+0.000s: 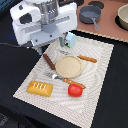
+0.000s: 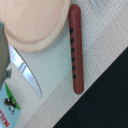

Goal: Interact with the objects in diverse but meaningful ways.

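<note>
On the placemat [image 1: 97, 65] at the exterior view's left lies the bread loaf [image 1: 40, 88], then the sausage stick [image 1: 48, 61] just beside the plate [image 1: 68, 66], with the tomato [image 1: 75, 90] further right. The arm hangs over the sausage; its gripper is partly open. The sausage [image 2: 75, 50] looks light, stiff and smooth, likely slippery plastic; gripping across its middle seems safest
</note>
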You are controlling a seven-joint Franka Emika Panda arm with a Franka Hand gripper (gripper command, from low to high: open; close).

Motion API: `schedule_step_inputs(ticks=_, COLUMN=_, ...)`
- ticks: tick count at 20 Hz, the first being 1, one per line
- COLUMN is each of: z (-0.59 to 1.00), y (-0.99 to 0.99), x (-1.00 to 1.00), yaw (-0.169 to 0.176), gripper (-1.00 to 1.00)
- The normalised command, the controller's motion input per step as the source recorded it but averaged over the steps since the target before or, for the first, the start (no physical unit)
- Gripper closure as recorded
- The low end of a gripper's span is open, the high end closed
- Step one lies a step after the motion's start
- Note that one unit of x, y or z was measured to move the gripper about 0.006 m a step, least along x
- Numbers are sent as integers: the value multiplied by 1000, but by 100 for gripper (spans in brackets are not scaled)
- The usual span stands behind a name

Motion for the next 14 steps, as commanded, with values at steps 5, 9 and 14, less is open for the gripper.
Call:
schedule_step_inputs(ticks=5, z=254, y=-74, x=816, yaw=-3, gripper=-100)
schedule_step_inputs(ticks=9, z=18, y=-559, x=606, yaw=10, gripper=-100)
schedule_step_inputs(ticks=14, z=-6, y=-677, x=287, yaw=87, gripper=-100)
